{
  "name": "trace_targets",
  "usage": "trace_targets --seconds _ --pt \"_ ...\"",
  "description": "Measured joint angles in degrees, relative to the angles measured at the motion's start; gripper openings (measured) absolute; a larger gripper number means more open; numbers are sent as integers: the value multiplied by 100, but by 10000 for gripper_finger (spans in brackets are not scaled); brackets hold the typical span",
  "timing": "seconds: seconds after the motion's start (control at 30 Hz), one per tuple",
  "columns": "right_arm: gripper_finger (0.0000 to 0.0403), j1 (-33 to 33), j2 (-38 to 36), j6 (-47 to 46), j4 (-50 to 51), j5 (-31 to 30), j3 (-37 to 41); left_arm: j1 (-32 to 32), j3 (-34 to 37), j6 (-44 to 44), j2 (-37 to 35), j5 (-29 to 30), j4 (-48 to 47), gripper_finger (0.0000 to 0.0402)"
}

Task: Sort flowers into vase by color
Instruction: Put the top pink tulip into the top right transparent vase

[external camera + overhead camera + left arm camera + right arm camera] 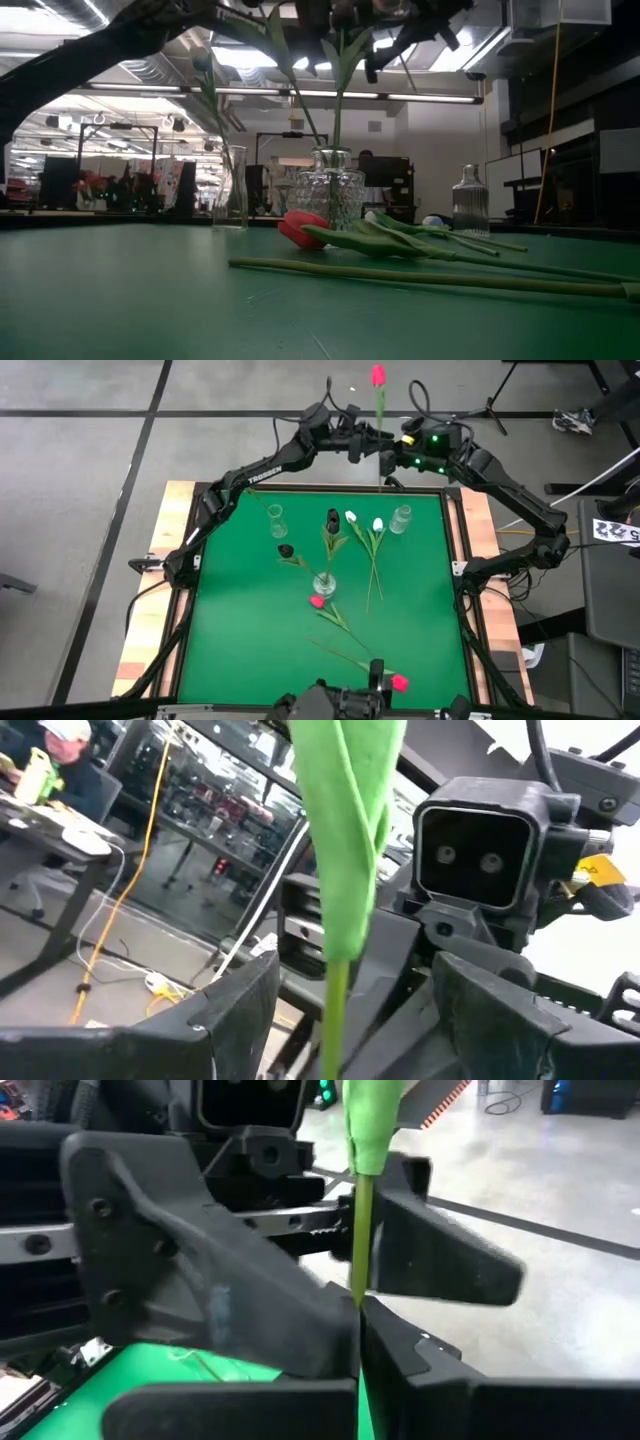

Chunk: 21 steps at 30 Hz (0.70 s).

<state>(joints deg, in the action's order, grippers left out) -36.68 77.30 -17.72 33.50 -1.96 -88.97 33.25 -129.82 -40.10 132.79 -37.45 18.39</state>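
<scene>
Here, right gripper (358,1305) clenched on the stem of a pink-red tulip (378,375), held upright beyond the far edge of the green table (240,630), bud uppermost. Just beside it, left gripper (335,1010) with fingers (235,1005) spread apart, flanking the same stem without pressing it, the tulip's green leaf rising between them. Nearer, on the table: a glass vase (325,584) at centre holding a black tulip (332,517); two other glass vases, one far left (277,520) holding a flower, one far right (401,519) empty. Between those, two white tulips (351,517) lying flat, buds toward the far edge, stems trailing toward the near side. In the central vase, a second black tulip (285,550) leaning left. Just near of the vase, a pink-red tulip (317,601) on its side; another pink-red tulip (399,682) close to the near edge, right of centre. In the low view, room beyond the table: shelving, ceiling lights.
</scene>
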Motion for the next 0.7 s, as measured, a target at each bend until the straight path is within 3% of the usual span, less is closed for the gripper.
trace_targets --seconds 0.33,0.7 --pt "0 -6 -19 34 180 -104 0 -224 -13 185 -26 385 -255 247" --pt "2 -3 -4 160 400 -258 2 -231 -11 285 -22 494 -463 95"
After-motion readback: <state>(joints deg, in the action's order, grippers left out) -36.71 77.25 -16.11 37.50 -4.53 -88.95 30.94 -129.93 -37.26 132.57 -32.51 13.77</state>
